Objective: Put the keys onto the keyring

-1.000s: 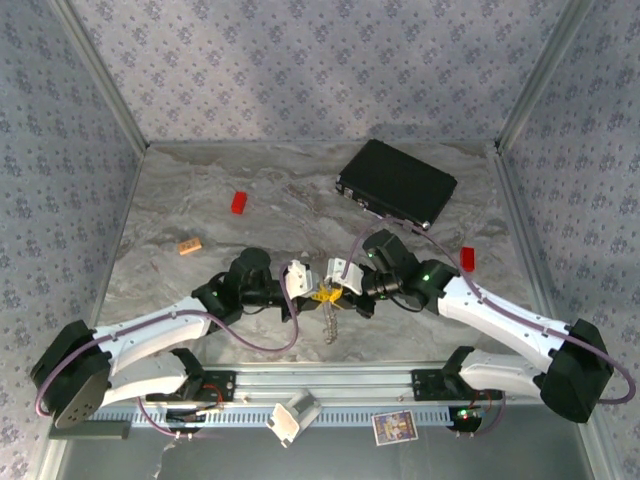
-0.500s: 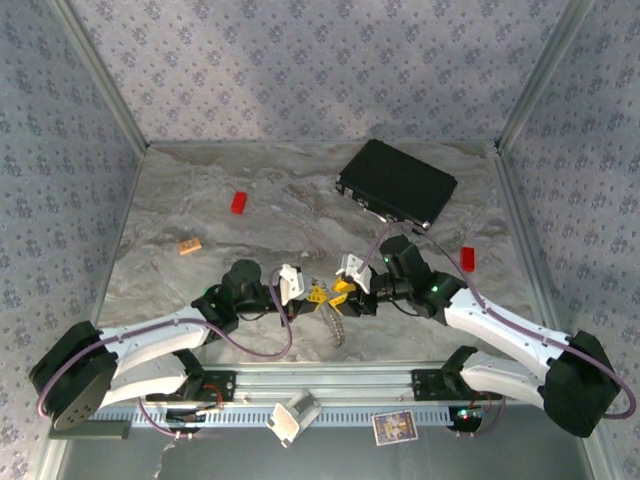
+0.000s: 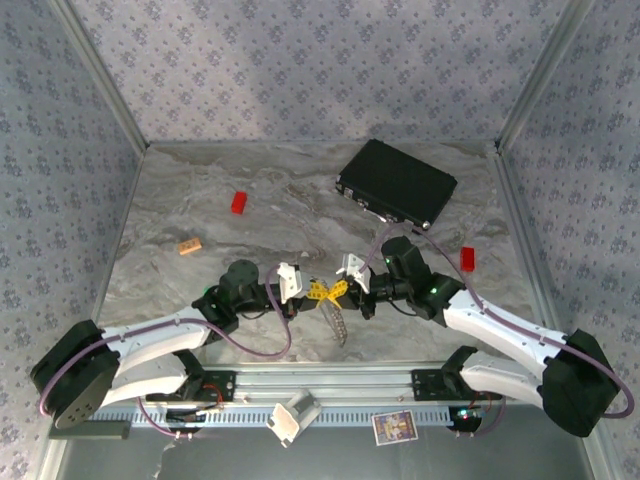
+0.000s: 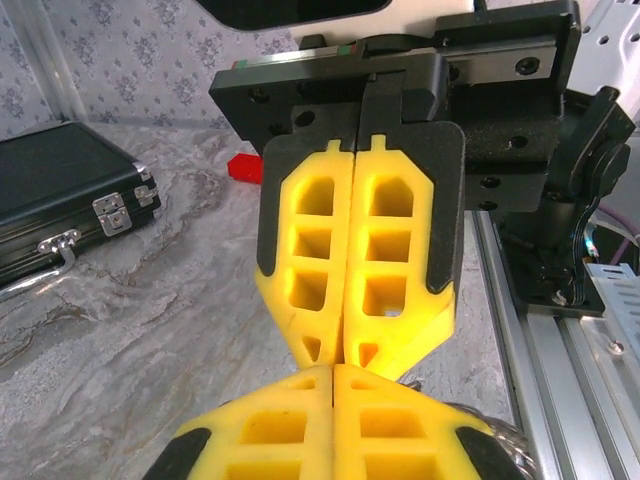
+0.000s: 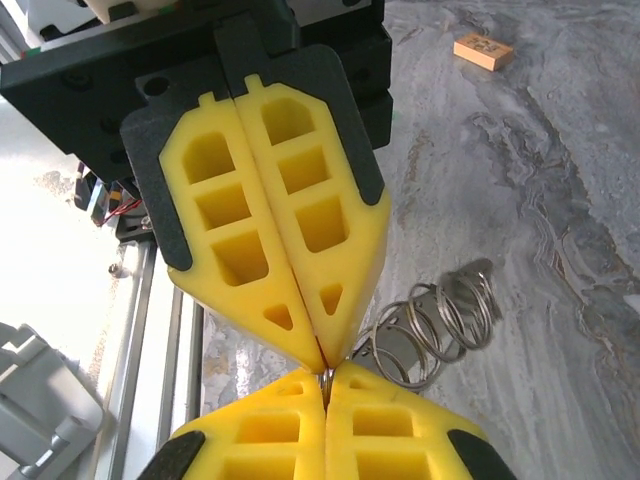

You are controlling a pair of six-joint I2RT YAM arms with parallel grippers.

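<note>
The keyring [image 3: 336,322] is a short string of silvery metal rings dangling between my two grippers near the table's front. In the right wrist view its rings [image 5: 438,322] hang just right of the fingertips, and the top ring is pinched between them. My left gripper [image 3: 321,293] and right gripper [image 3: 337,291] meet tip to tip, both shut. The left wrist view shows my left gripper [image 4: 334,369] pressed closed, with the right gripper's fingers [image 4: 400,260] facing it. The right wrist view shows my right gripper [image 5: 326,379] under the left gripper's fingers [image 5: 260,230]. The keys are hidden.
A flat black case [image 3: 397,183] lies at the back right. One red block [image 3: 239,202] sits at the back left, another [image 3: 467,258] by the right arm. A tan block [image 3: 189,245] lies left. The metal rail [image 3: 330,385] runs along the near edge.
The right gripper opened, drew back a little to the right, then shut again at the left gripper's tips. The left gripper stayed shut and the ring string kept hanging from it.
</note>
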